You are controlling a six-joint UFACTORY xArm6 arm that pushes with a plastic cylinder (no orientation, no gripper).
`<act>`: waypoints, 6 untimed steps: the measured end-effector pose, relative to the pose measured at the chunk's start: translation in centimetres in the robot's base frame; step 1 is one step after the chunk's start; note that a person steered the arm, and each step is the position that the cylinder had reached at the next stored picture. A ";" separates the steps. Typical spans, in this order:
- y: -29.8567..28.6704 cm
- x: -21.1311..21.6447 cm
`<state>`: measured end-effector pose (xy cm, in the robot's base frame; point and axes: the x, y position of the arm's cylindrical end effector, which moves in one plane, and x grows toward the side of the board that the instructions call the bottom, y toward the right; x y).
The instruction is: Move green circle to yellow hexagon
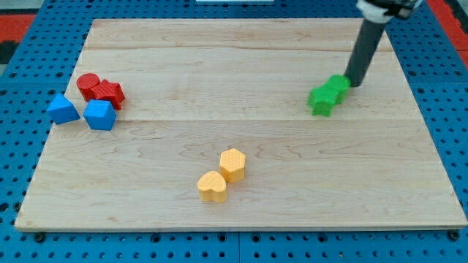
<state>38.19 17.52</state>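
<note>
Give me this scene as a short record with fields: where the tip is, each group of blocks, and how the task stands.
tip: my tip at the view's right, against the upper right of the green blocks
green blocks: green circle touching a second green block, shape unclear
yellow blocks: yellow hexagon touching a yellow heart-like block, bottom centre
red blocks: two touching, view's left
blue blocks: two below the red ones
board: wooden board
task state: green circle far from yellow hexagon

Tip (pixel 356 84) touching green circle (pixel 338 86), yellow hexagon (pixel 232 164) well apart.
</note>
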 end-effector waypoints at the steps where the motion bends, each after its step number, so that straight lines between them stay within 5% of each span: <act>1: -5.4 4.2; 2: -10.8 9.9; 3: -16.0 10.9; 4: -15.7 10.9; 6: -4.5 4.6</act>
<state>42.80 13.00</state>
